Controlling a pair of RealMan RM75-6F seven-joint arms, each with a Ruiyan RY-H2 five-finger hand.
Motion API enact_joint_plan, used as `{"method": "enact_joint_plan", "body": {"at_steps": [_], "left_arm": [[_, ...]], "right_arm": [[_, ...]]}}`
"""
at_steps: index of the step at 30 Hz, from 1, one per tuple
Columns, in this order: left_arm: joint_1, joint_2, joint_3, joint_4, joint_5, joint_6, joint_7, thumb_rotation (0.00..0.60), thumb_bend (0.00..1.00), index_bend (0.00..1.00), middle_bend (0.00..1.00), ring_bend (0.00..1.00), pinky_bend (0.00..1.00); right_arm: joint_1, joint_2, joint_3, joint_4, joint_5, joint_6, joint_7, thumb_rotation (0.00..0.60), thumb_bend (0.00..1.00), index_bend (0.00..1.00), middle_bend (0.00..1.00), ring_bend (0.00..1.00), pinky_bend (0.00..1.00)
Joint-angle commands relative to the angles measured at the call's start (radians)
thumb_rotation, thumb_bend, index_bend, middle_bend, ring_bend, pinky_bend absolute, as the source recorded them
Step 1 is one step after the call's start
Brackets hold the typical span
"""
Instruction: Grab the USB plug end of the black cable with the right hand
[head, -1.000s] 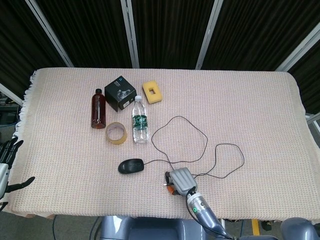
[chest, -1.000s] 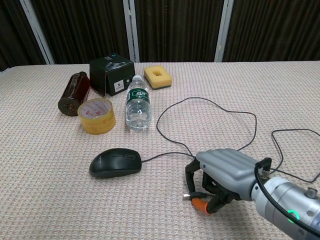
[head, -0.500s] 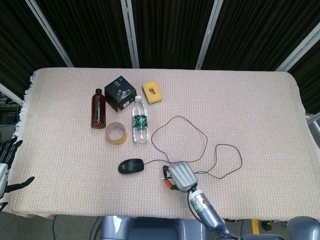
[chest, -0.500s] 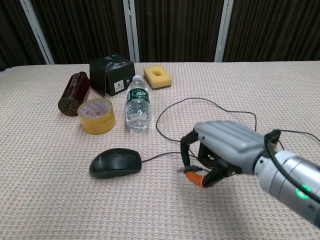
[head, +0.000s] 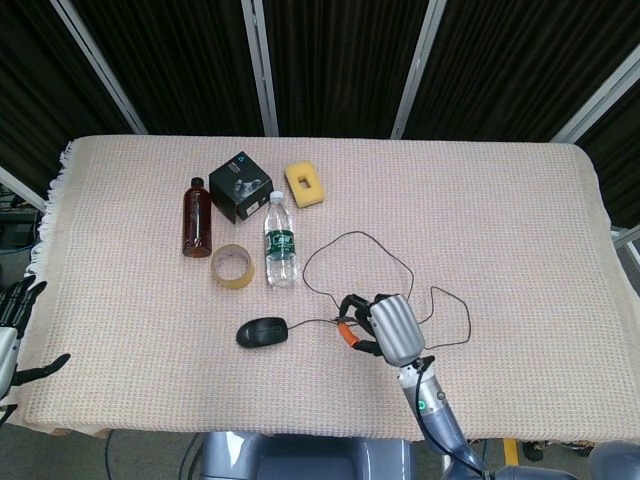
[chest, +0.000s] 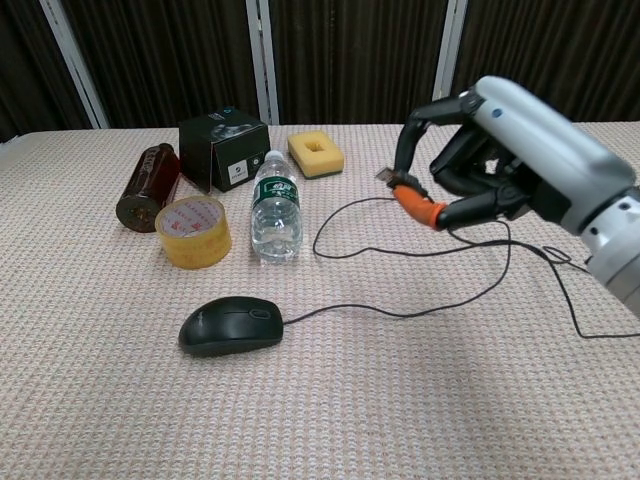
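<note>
1. Dark curtains with pale poles hang behind a table (head: 520, 200) that wears a pink woven cloth.
2. At the far left edge of the head view, the left hand (head: 14, 322) sits just off the table. It has not moved. Its fingers are spread apart and hold nothing.
3. On the left part of the cloth a brown bottle (head: 197, 217) lies on its side. Near it are a roll of yellow tape (head: 232, 266), a black box (head: 240, 187), a clear water bottle (head: 281, 241) and a yellow sponge (head: 306, 184). None of these has moved.
4. A black computer mouse (chest: 229, 325) rests in front of the water bottle, in the same spot as before.
5. The black cable (chest: 420, 251) runs from the mouse to the right. Its loops lie closer together and flatter than a second ago, and one part now rises off the cloth.
6. The right hand (chest: 500, 150) was low, down by the cloth, a second ago. Now it is lifted well above the table.
7. Its thumb and a finger pinch the USB plug end (chest: 388, 175) tight. An orange fingertip (chest: 417, 208) presses under the plug. The other fingers are curled in close.
8. The plug is up in the air, seen against the cloth in the chest view, with its metal tip pointing left.
</note>
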Motion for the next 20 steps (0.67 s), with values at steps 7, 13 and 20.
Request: {"method": "enact_joint_plan", "body": {"at_steps": [7, 13, 20], "left_arm": [[0.004, 0.004, -0.001, 0.003, -0.002, 0.006, -0.013, 0.6, 0.07, 0.06, 0.0, 0.0, 0.0], [0.005, 0.008, -0.003, 0.004, -0.003, 0.006, -0.025, 0.6, 0.07, 0.06, 0.0, 0.0, 0.0], [0.007, 0.006, -0.001, 0.004, 0.001, 0.011, -0.015, 0.6, 0.07, 0.06, 0.0, 0.0, 0.0]], "right_arm": [[-0.102, -0.103, -0.041, 0.211, -0.071, 0.179, 0.26, 0.6, 0.42, 0.63, 1.0, 1.0, 0.82], [-0.132, -0.144, -0.056, 0.273, -0.069, 0.205, 0.316, 0.6, 0.42, 0.63, 1.0, 1.0, 0.82], [-0.167, -0.175, -0.083, 0.323, -0.071, 0.223, 0.362, 0.6, 0.42, 0.63, 1.0, 1.0, 0.82]]}}
